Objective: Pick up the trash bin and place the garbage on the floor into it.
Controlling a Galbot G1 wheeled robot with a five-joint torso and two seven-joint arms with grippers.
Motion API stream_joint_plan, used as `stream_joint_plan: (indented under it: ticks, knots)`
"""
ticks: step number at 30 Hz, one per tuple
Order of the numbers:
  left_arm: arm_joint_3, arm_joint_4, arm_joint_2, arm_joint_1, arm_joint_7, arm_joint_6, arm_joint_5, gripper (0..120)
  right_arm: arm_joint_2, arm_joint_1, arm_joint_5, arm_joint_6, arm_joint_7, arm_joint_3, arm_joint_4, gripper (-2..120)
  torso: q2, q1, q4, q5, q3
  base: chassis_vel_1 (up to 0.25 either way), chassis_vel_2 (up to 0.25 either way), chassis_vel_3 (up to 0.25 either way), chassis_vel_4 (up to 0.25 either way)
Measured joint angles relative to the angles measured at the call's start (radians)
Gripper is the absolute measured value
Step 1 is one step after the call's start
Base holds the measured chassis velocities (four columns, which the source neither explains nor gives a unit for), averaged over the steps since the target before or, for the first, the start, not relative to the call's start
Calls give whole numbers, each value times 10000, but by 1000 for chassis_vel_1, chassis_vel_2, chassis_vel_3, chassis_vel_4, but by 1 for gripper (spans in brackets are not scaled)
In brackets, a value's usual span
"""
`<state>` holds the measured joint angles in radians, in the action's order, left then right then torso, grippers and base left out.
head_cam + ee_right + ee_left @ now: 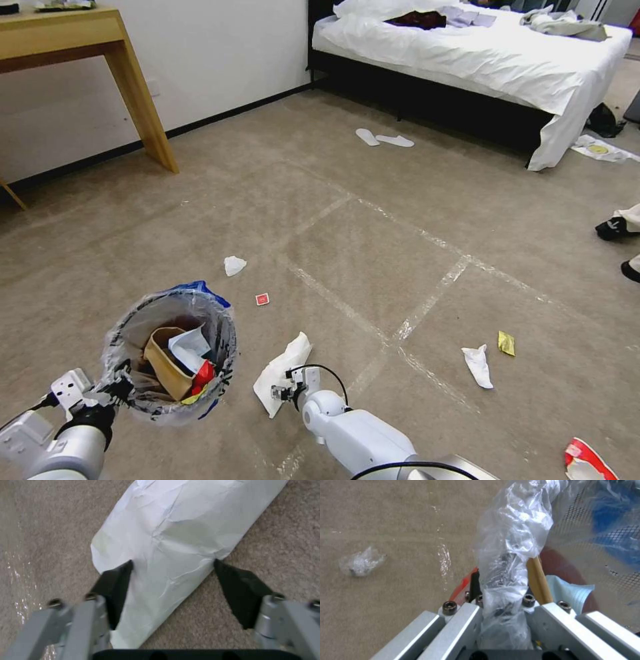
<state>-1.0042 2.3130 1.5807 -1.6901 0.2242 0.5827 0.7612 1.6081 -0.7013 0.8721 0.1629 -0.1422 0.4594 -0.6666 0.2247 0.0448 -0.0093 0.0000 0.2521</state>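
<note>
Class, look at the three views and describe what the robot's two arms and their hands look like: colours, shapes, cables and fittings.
Both arms have smooth, rounded white-grey shells. A thin black cable loops over the right arm's wrist, another trails from the left. The left hand has a white perforated bracket behind it and silvery metal links with dark hex bolts. The right hand has the same grey links, ending in black wedge-shaped fingertips.

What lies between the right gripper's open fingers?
In the right wrist view, the crumpled white paper lies on the floor between the right gripper's fingers, spread on either side of it.
</note>
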Motion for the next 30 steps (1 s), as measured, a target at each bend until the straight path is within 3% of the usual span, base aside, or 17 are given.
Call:
stream_joint_plan:
  ticks: [15,19,30]
  knots:
    - [74,-52,99,8,-17,-50,-52,1,11,-102,-281,-111,142,-10,79,8,0,0,2,4,-1,0,0,0,0]
    - [90,-102,105,5,-41,-112,-105,1,9,-158,-357,-151,158,-38,103,0,1,0,0,1,-1,0,0,0,0]
    - [91,-232,77,87,-55,-132,-110,1,-16,-406,-329,-79,-233,-105,-394,0,0,0,-2,-10,2,0,0,0,0]
